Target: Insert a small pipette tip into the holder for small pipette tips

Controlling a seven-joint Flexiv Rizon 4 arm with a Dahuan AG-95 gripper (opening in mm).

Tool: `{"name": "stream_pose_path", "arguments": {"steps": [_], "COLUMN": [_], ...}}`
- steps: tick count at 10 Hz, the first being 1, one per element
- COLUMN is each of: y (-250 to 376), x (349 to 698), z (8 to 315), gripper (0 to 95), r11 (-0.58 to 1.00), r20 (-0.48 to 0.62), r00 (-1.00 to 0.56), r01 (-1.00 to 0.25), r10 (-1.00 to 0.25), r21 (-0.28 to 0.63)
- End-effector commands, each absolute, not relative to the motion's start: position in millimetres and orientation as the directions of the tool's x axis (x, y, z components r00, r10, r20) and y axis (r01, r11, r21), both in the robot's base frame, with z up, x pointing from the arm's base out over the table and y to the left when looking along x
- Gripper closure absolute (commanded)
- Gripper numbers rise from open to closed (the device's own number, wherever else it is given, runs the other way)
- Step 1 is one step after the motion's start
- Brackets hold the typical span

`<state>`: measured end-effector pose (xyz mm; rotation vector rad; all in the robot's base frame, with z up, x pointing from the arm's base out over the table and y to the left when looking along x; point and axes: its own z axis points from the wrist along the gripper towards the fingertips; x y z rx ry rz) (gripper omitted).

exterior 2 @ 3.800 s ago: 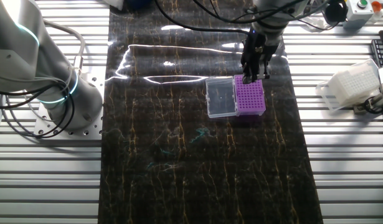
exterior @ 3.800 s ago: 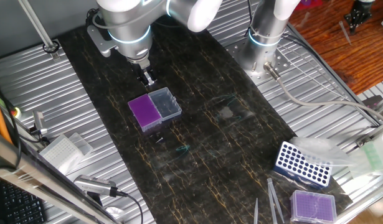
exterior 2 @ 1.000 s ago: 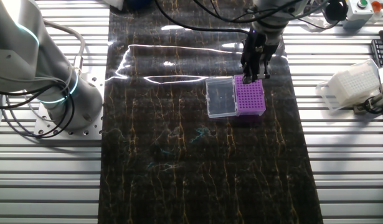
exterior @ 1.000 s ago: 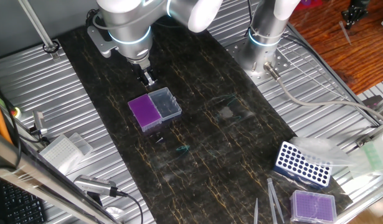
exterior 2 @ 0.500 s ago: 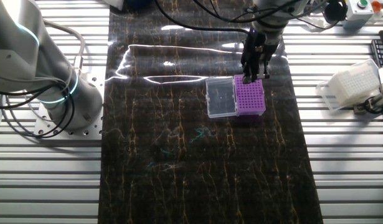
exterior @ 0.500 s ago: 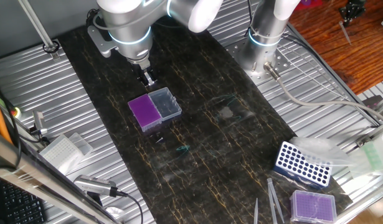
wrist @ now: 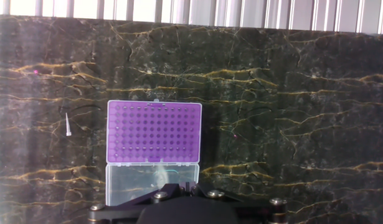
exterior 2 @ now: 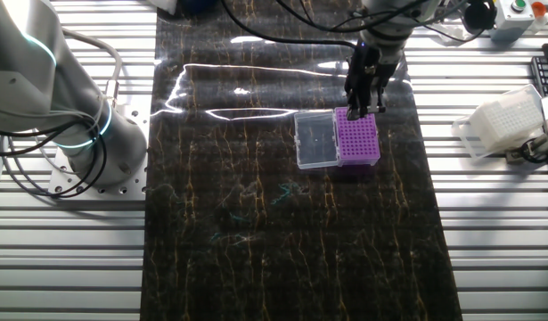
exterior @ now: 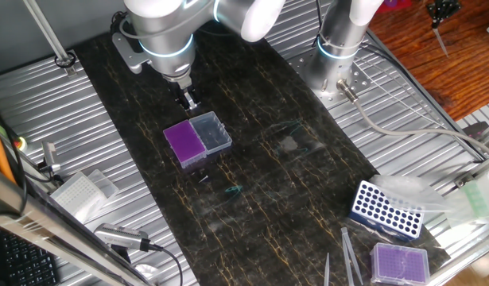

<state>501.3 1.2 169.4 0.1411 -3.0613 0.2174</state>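
The holder for small pipette tips has a purple gridded top with a clear lid panel joined alongside. It sits mid-mat in both fixed views. The small pipette tip lies flat on the dark mat, a short way from the purple side of the holder. It is a faint sliver in front of the box in one fixed view. My gripper hangs above the holder's lid-side edge. Its jaws are together with nothing seen between them.
A blue rack with round holes, a closed purple box and grey tweezers lie at the front right. A white tip box sits off the mat. The arm's base stands beside the mat. A teal fleck lies on it.
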Motion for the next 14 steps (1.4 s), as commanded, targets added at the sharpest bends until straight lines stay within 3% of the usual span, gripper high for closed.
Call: {"name": "stream_pose_path", "arguments": {"steps": [1, 14], "y": [1.1, 1.1], "x": [501.4, 501.4], "z": [169.6, 169.6], "gripper": [95.0, 95.0], "r11": [0.985, 0.983], "r20": [0.075, 0.079], "r00": [-0.993, -0.991], "r01": [-0.100, -0.121], "r10": [-0.090, -0.111], "r21": [-0.138, -0.139]}}
